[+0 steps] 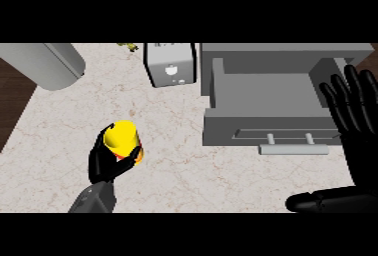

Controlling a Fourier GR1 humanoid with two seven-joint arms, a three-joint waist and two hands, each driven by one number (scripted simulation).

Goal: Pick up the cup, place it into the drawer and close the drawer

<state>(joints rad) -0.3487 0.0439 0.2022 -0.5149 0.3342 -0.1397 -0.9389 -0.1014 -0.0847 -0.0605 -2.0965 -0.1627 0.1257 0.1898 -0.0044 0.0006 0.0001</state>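
A yellow cup (121, 136) with an orange-red lower part is held over the marble counter (177, 165) at the left of the head view. My left hand (105, 162) is shut on it, fingers and thumb curled round its lower half. The grey drawer (269, 107) stands pulled open at the right, its inside bare and its bar handle (293, 148) at the front. My right hand (356, 122) is open with straight fingers pointing up, beside the drawer's right wall.
A grey cylinder (46, 64) lies at the back left corner. A white box-shaped appliance (170, 64) stands at the back middle, with a small yellowish thing (130, 47) beside it. The counter's left edge borders dark wood floor (13, 105).
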